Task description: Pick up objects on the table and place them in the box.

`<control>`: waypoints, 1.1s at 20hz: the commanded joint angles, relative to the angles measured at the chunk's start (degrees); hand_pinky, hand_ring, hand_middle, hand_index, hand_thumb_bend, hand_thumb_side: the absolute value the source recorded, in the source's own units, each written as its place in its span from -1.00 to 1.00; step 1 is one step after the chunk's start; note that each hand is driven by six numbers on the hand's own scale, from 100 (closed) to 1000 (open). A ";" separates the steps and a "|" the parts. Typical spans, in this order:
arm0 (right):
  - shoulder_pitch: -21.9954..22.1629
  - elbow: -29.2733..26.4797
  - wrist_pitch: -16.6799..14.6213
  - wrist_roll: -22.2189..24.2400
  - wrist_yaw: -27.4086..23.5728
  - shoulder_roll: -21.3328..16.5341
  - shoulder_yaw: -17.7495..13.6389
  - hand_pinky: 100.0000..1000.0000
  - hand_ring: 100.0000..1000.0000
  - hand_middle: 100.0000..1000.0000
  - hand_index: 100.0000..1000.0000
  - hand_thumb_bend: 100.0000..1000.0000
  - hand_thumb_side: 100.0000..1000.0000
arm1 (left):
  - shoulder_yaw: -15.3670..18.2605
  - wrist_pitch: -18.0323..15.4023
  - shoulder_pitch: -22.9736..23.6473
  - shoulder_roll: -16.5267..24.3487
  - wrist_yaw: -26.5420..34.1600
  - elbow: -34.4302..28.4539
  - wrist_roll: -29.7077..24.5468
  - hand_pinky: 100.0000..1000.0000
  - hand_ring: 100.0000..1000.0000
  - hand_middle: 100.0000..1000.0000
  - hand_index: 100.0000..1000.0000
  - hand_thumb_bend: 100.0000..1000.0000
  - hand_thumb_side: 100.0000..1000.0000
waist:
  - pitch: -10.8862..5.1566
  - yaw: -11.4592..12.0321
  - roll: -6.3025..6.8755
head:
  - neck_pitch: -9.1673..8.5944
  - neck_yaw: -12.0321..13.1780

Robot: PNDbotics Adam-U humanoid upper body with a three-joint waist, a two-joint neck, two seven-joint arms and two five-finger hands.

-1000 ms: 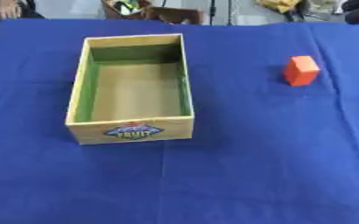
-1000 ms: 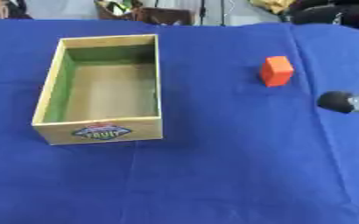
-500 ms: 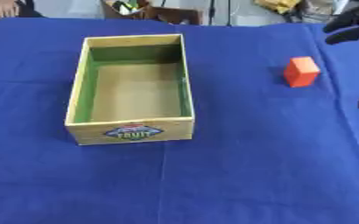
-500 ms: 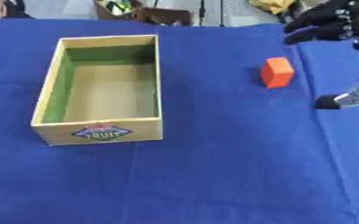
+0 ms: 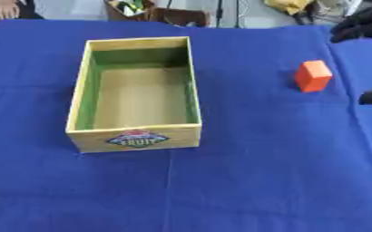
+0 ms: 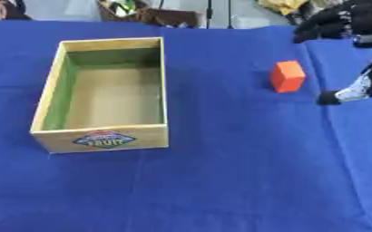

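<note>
An orange block (image 6: 287, 76) stands on the blue cloth at the right, well apart from the box. The wooden box (image 5: 80, 90) has green inner walls and a fruit label on its near end; nothing shows inside it. My right hand (image 6: 352, 18) comes in from the upper right, open. Its dark fingers (image 6: 320, 29) spread behind and to the right of the block, and its thumb (image 6: 332, 96) hangs lower, just right of the block. Nothing is held, and the hand is not touching the block. My left hand shows in neither view.
The blue cloth (image 5: 221, 190) covers the whole table, with a fold line running down its right side. Brown and yellow clutter (image 5: 169, 13) lies past the table's far edge.
My right hand has come in from the right edge. First only the thumb showed; now fingers and thumb sit closer to the orange block. Box and block have not moved.
</note>
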 commanded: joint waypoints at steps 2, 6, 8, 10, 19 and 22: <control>-3.57 5.43 -1.55 3.20 0.47 0.71 -0.27 0.66 0.84 0.77 1.00 -0.08 0.67 | -0.37 -0.12 -0.58 0.44 -0.04 -1.06 -0.41 -0.64 -0.36 -0.24 0.21 -1.00 0.94 | -0.33 0.31 -0.14 | -1.62 -0.90; -5.89 8.97 -1.08 3.28 1.78 2.56 -0.01 0.66 0.84 0.75 1.00 -0.10 0.68 | -0.37 -0.23 -0.93 0.08 -0.19 -1.06 -0.57 -0.64 -0.36 -0.24 0.21 -1.00 0.95 | 0.70 0.91 -0.31 | -2.71 -1.69; -6.69 10.27 -0.78 3.23 2.60 3.29 0.04 0.66 0.84 0.75 1.00 -0.11 0.67 | -0.41 -0.26 -1.19 -0.11 -0.25 -1.06 -0.69 -0.64 -0.36 -0.24 0.21 -1.00 0.95 | 1.28 1.32 -0.43 | -3.16 -2.19; -7.30 11.43 -0.48 3.06 3.49 3.95 0.05 0.66 0.84 0.74 1.00 -0.11 0.66 | -0.46 -0.32 -1.46 -0.27 -0.28 -1.06 -0.82 -0.65 -0.36 -0.24 0.21 -1.00 0.96 | 1.87 1.75 -0.54 | -3.42 -2.62; -7.76 15.43 0.16 2.59 6.21 5.18 -0.76 0.67 0.84 0.74 1.00 -0.10 0.60 | -0.68 -0.67 -2.70 -0.81 -0.31 -1.06 -1.38 -0.65 -0.36 -0.23 0.21 -1.00 0.96 | 4.32 4.08 -1.12 | -5.29 -5.07; -7.63 16.43 0.66 2.37 7.21 5.16 -1.17 0.67 0.84 0.74 1.00 -0.12 0.58 | -0.84 -0.80 -2.87 -0.97 -0.30 -1.06 -1.61 -0.65 -0.36 -0.23 0.21 -1.00 0.96 | 4.87 4.67 -1.16 | -5.65 -5.70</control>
